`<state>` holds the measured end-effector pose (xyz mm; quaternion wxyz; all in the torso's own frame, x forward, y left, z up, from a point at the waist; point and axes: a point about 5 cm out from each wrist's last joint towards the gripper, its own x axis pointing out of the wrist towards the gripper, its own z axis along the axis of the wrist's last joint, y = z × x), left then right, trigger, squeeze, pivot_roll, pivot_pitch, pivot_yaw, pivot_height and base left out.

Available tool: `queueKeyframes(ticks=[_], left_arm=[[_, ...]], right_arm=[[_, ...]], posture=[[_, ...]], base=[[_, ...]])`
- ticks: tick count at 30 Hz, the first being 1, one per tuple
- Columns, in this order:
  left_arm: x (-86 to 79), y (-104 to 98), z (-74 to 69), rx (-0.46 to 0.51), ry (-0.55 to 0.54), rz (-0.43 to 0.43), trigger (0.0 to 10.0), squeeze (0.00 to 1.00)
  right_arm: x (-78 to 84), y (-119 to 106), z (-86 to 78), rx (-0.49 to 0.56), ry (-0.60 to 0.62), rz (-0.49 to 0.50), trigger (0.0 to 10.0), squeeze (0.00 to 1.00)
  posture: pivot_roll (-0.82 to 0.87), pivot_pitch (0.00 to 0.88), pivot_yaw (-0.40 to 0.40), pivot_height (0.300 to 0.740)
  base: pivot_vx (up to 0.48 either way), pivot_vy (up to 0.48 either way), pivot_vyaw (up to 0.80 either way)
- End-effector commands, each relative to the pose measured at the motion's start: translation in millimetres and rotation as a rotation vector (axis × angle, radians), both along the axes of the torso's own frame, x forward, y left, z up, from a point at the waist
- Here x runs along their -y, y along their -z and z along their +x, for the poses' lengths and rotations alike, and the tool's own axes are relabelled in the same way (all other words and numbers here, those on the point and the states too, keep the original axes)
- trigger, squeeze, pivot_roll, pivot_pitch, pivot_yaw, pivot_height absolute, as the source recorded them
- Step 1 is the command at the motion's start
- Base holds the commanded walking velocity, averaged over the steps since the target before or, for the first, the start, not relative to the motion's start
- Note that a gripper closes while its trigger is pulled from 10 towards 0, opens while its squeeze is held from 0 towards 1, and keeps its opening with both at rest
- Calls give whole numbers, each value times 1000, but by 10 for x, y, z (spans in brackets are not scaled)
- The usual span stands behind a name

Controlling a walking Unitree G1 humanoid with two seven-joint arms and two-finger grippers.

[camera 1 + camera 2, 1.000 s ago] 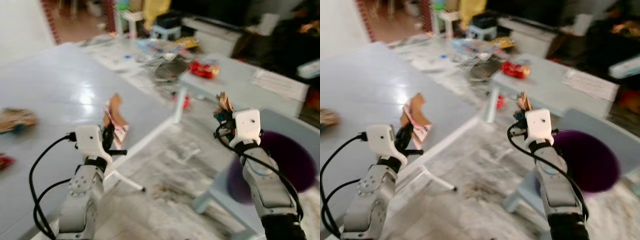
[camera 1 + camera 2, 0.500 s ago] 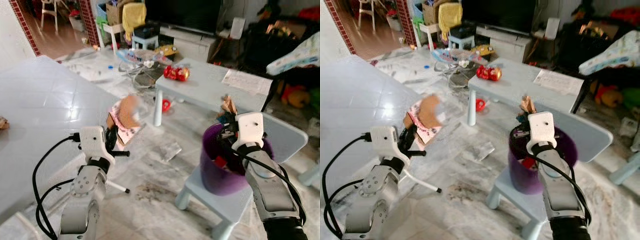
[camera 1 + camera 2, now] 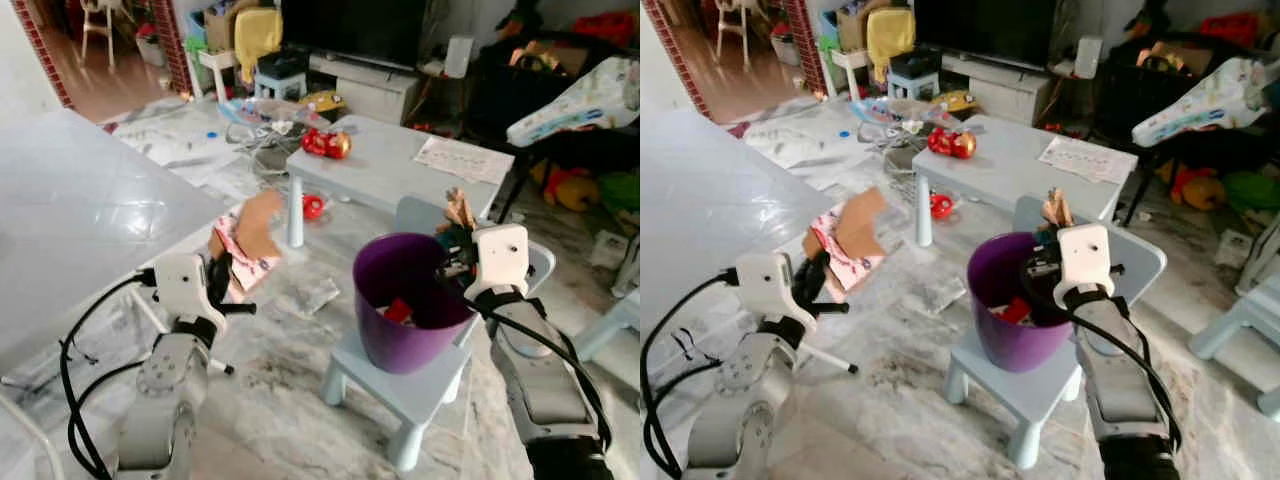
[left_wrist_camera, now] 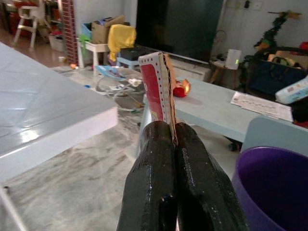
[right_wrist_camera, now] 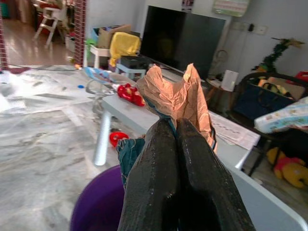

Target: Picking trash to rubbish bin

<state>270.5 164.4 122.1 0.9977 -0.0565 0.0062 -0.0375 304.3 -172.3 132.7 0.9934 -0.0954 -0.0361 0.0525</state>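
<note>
Camera has swung since before: purple bin (image 3: pixel 405 300) on pale stool (image 3: pixel 400 385) now fully in view. Right tool (image 3: pixel 455 240) clamped on crumpled wrapper (image 5: pixel 175 96) at bin's 2 o'clock rim. Left tool (image 3: pixel 222 280) clamped on red-white carton (image 4: pixel 156 86), bin's 9 o'clock, beside white counter (image 3: pixel 80 230).

A purple bin (image 3: pixel 405 310) stands on a pale blue stool (image 3: pixel 410 395) on the marble floor (image 3: pixel 280 400). Behind it, a pale blue desk (image 3: pixel 385 170) carries a red and gold toy and a paper sheet (image 3: pixel 463 159).

Head stereo pair looks forward-down; wrist cameras look along fingers (image 4: pixel 192 192), close; all share purple bin (image 3: pixel 405 310).
</note>
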Motion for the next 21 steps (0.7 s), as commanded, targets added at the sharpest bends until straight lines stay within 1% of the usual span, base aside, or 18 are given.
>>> queueKeyframes(ticks=[1, 5, 7, 9, 13, 21], left_arm=[[-49, -66, 18, 34, -10, 3, 0, 0], [-63, -87, 33, 52, -23, 5, 0, 0], [-68, -91, 35, 55, -23, -4, 0, 0], [-89, -95, 44, 52, -23, -16, 0, 0], [-87, -82, 46, 46, -19, -10, 0, 0], [-43, -46, 33, 31, 6, -6, 0, 0]], right_arm=[[-25, -77, 19, 27, -5, 5, 0, 0], [-14, -74, 20, 22, -1, 6, 0, 0], [-12, -72, 20, 21, 0, 6, 0, 0], [-12, -72, 23, 21, 0, 7, 0, 0], [-16, -78, 25, 23, -1, 7, 0, 0], [-27, -70, 22, 21, 1, 8, 0, 0]], posture=[[-41, 24, -2, 740], [-42, 24, -3, 740], [-43, 24, -1, 740], [-43, 24, -2, 740], [-44, 25, -2, 740], [-43, 26, 1, 740]], base=[[0, 0, 0], [0, 0, 0], [289, 0, -413], [326, 0, -800], [333, 0, -800], [327, 0, -773]])
